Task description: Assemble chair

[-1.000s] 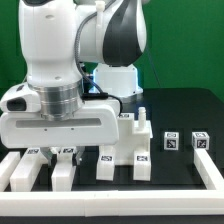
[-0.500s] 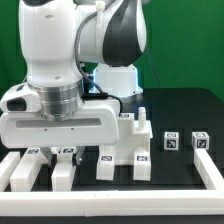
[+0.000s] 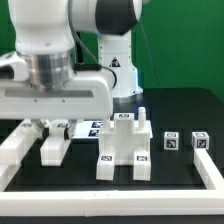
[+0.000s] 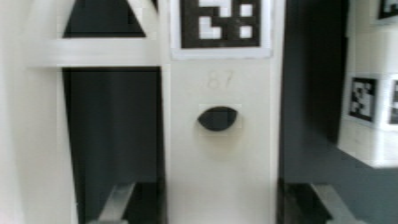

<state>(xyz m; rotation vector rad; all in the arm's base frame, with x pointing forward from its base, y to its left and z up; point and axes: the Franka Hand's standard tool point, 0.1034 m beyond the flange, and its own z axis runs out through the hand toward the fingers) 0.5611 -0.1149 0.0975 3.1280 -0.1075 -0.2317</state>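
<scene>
The gripper (image 3: 55, 128) hangs low over the table (image 3: 185, 105) toward the exterior view's left, its jaws part-way closed around a white chair part (image 3: 55, 148) directly beneath the broad hand. In the wrist view the gripper (image 4: 217, 205) straddles a long bar of that chair part (image 4: 222, 150). One of its fingers (image 4: 118, 205) stands in the dark slot on one side of the bar and the other just off the opposite edge. The bar carries a square tag (image 4: 222, 25) and a small round hole (image 4: 217, 118). The jaws look clamped on the bar, though the actual contact is too blurred to be sure. To the exterior view's right of it stands a joined chair block (image 3: 125, 145), apart from the gripper. Two small tagged cubes (image 3: 170, 142) (image 3: 200, 140) lie farther right, and another tagged white part is just left of the held part.
</scene>
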